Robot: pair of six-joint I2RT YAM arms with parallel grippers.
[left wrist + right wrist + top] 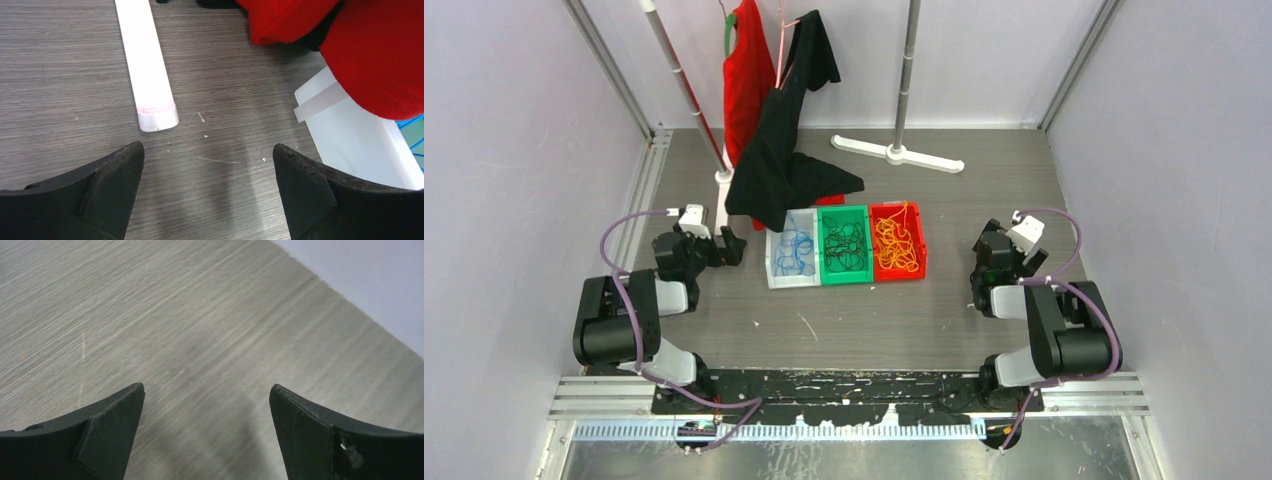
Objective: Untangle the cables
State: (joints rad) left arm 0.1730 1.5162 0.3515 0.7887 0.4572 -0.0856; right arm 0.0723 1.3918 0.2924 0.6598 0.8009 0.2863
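The cables lie sorted by colour in three bins side by side mid-table: blue cables [792,252] in a white bin [774,272], black cables [845,247] in a green bin [843,279], and orange cables [898,243] in a red bin [921,250]. My left gripper [729,246] is open just left of the white bin, low over the table. In the left wrist view the left gripper [208,150] holds nothing, with the white bin [360,140] and a bit of blue cable [414,122] at right. My right gripper [987,236] [207,390] is open over bare table, right of the red bin.
A red garment [746,80] and a black garment [776,160] hang from a rack, and the black one drapes down to the bins' far edge. The rack's white foot [147,65] lies ahead of the left gripper. A white stand base [897,153] sits at the back. Walls enclose both sides.
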